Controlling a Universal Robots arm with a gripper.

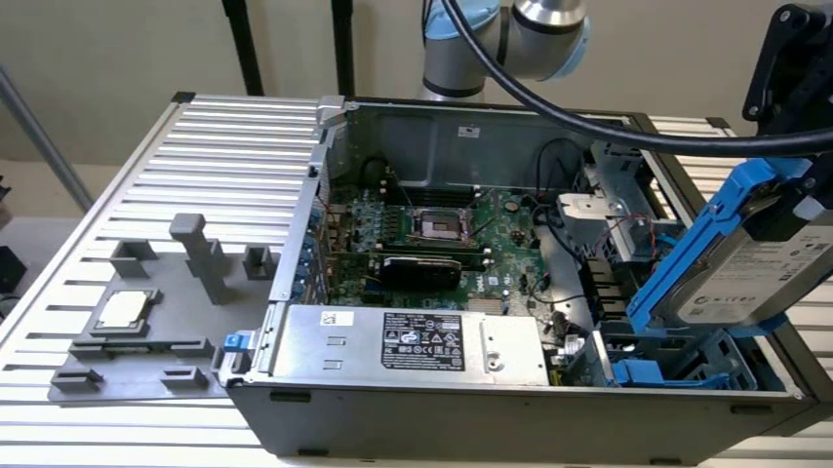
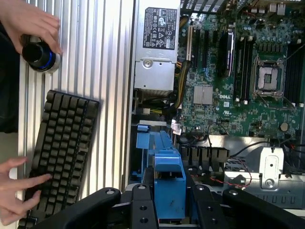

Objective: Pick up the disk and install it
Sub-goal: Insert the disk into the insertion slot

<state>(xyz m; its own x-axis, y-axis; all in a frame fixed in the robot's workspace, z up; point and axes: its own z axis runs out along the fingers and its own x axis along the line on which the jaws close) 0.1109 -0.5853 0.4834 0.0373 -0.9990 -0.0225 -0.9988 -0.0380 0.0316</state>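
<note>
Pincer (image 1: 797, 210) pinches the disk (image 1: 752, 281), which hangs tilted just beneath it over the computer case (image 1: 430, 414).

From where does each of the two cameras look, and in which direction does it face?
Exterior view: off the arm, above the open grey metal computer case, looking down into it; silver arm joints and black gripper show.
Wrist view: on the wrist, looking past the gripper into the case; its black fingers show.
Shared: green motherboard, held flat silver-grey metal disk in blue plastic rails.
</note>
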